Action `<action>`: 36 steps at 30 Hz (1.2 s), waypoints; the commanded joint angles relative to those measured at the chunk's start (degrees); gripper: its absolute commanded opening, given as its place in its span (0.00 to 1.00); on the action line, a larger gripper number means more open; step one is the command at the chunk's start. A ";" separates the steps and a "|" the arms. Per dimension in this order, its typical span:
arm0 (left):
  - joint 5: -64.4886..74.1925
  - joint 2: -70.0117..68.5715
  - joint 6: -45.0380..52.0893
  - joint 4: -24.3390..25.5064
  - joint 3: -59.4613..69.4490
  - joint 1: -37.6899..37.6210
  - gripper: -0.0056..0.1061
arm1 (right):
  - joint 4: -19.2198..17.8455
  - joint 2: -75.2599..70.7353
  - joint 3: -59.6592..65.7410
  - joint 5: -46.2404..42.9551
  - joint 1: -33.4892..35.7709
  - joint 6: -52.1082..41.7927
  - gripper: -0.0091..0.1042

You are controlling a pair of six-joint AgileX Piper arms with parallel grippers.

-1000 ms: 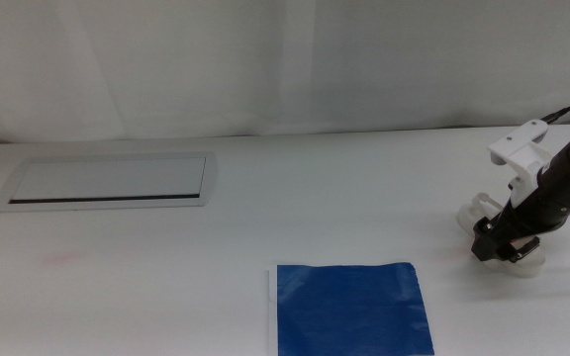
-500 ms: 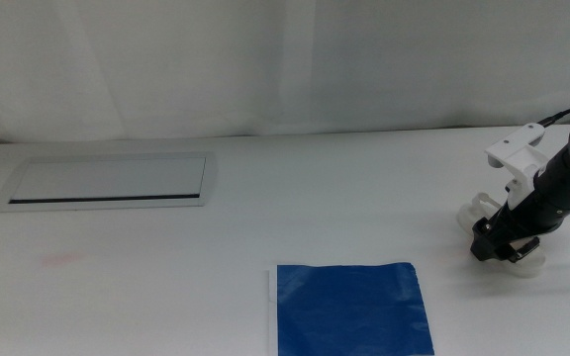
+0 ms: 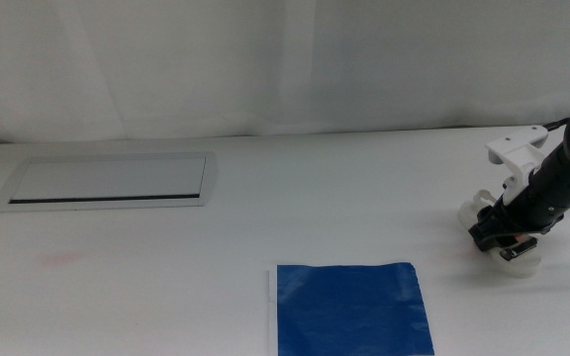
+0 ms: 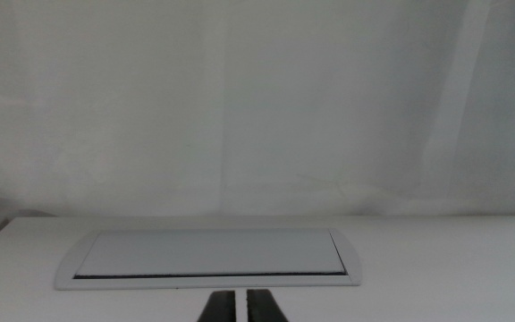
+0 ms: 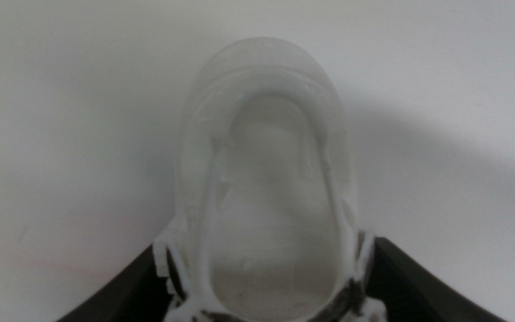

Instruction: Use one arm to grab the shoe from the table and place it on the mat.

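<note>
**Right arm shifts slightly over the shoe**

Since a second ago the right arm (image 3: 552, 183) has moved a little up and to the right in the middle view, and its gripper (image 3: 498, 235) now sits a touch higher over the shoe (image 3: 515, 259); the shoe itself lies in about the same spot on the table (image 3: 315, 208).

The shoe rests at the table's right side, well to the right of the blue mat (image 3: 352, 308) and not touching it. In the right wrist view the shoe (image 5: 271, 179) lies between the two dark jaws, one on either side of its strapped middle, with the rounded white end pointing away from the camera. The jaws stand spread around the shoe; whether they are already pressing on its sides cannot be told.

The mat lies flat at the near edge of the table, its thin white strip along the left side.

Farther off, a grey-framed panel (image 3: 107, 181) is set into the table at the far left. The left gripper (image 4: 240, 307) waits near it, its two jaws close together with only a narrow slit between them, holding nothing.
</note>
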 commanded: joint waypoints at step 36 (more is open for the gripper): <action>-0.85 -0.25 -0.14 -0.30 2.10 0.11 0.03 | -2.16 -20.87 -11.73 26.46 0.03 79.69 0.06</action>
